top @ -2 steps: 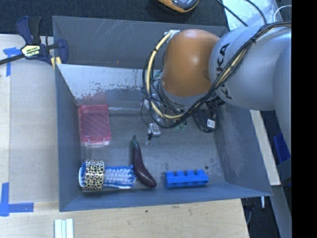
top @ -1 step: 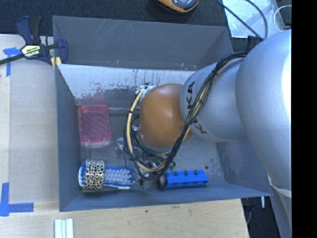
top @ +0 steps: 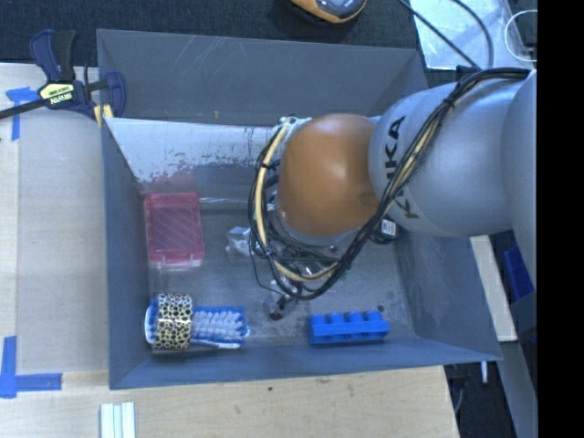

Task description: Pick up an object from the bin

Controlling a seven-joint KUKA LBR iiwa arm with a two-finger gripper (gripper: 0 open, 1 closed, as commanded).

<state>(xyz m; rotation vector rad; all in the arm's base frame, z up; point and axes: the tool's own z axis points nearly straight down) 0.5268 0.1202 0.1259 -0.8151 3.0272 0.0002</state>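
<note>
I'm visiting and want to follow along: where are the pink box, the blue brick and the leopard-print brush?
pink box [top: 173, 231], camera view, middle of its top face.
blue brick [top: 347, 329], camera view, middle of its long body.
leopard-print brush [top: 173, 323], camera view, on its spotted handle.

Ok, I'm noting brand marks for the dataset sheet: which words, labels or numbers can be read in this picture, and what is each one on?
"KUKA": black letters running along the silver arm, partly crossed by its cables.
Pink box, at the bin's left: no text to be seen.
Blue studded block, at the near wall: no text to be seen.
Leopard-print brush, in the near left corner: pattern only, no words.
</note>
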